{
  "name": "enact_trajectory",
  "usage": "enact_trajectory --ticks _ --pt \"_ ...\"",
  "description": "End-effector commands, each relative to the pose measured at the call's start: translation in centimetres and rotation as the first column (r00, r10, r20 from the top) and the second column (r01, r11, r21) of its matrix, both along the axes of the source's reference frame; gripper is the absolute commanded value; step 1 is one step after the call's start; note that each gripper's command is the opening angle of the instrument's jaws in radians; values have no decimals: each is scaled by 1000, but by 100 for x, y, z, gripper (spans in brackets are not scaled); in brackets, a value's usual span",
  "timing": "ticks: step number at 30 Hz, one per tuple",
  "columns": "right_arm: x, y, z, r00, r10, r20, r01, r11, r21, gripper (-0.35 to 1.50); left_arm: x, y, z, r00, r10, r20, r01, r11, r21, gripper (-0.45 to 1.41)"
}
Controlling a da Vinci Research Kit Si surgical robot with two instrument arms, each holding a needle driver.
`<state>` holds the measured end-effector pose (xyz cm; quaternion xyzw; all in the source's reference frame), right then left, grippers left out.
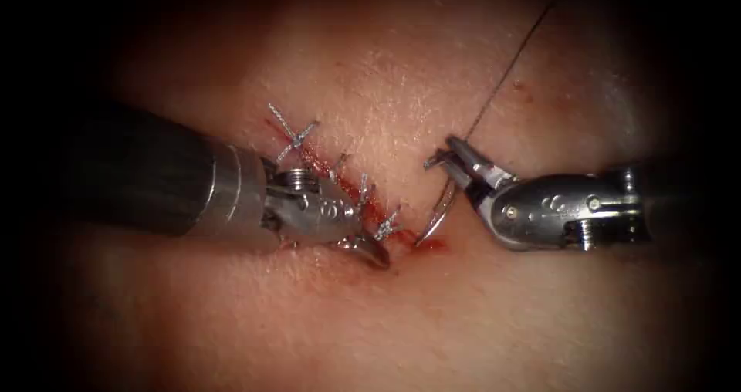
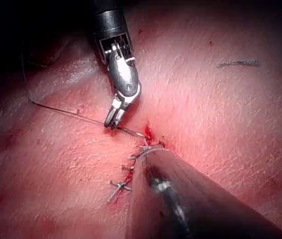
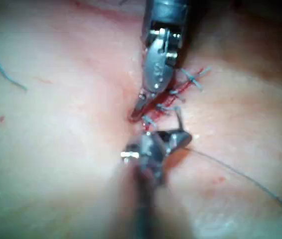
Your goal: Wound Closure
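Note:
The cut (image 1: 351,185) runs diagonally across the tissue (image 1: 386,76), crossed by several stitches (image 1: 293,133). My right tool (image 1: 457,159) is shut on the curved needle (image 1: 444,203) near its rear end. The needle arcs down on the cut's right side. Its point meets the tissue at a spot of red fluid (image 1: 434,245) by the cut's lower end; how deep it sits I cannot tell. Thread (image 1: 509,64) runs from the needle's rear up to the right. My left tool (image 1: 374,253) is shut and holds nothing, its tip resting on the tissue at the cut's left edge.
In the left wrist view the right tool (image 2: 112,121) stands over the cut's end with thread (image 2: 66,112) trailing away, and a cut end of thread (image 2: 238,63) lies loose on the tissue. Another cut end (image 3: 6,74) lies in the right wrist view.

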<state>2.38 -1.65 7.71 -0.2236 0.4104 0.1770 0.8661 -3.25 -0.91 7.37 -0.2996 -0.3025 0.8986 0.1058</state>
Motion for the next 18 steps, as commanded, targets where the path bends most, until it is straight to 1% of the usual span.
enact_trajectory --ticks 1,5,7,13,18 --pt "8 -8 -1 1000 -8 11 9 1000 -10 -35 -5 -6 5 1000 2 1 -2 1000 0 -45" --pt "11 -10 -4 1000 -16 21 16 1000 -21 -35 -2 -8 5 1000 5 3 -5 1000 -1 -45" --pt "10 -6 -7 999 -21 26 22 999 -24 -35 -1 -10 6 1000 10 6 -10 1000 -6 -45" --pt "5 8 -15 1000 4 26 -3 999 -39 -35 -1 -16 7 1000 12 5 -12 1000 -9 -45" --pt "4 10 -15 1000 4 28 -3 999 -44 -35 -1 -29 8 1000 17 5 -17 1000 -16 -45"
